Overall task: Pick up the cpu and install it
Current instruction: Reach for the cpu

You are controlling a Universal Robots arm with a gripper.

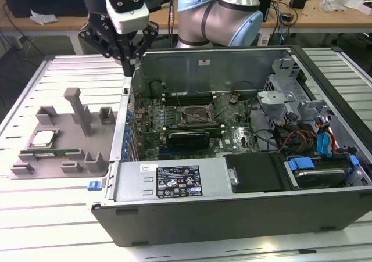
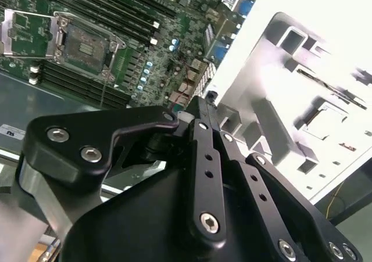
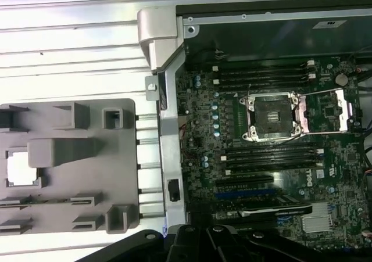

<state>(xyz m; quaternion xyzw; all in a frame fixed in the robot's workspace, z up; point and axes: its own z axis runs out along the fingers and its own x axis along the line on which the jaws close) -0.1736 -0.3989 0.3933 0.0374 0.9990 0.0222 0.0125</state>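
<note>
1 cpu (image 1: 43,138) lies well apart from the claw (image 1: 129,69)

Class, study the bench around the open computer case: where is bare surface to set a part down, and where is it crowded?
Free: the slatted table between the grey fixture and its near edge, and the strip beyond the fixture, beside the case. Crowded: the fixture itself, holding the cpu, and the case's interior.
</note>
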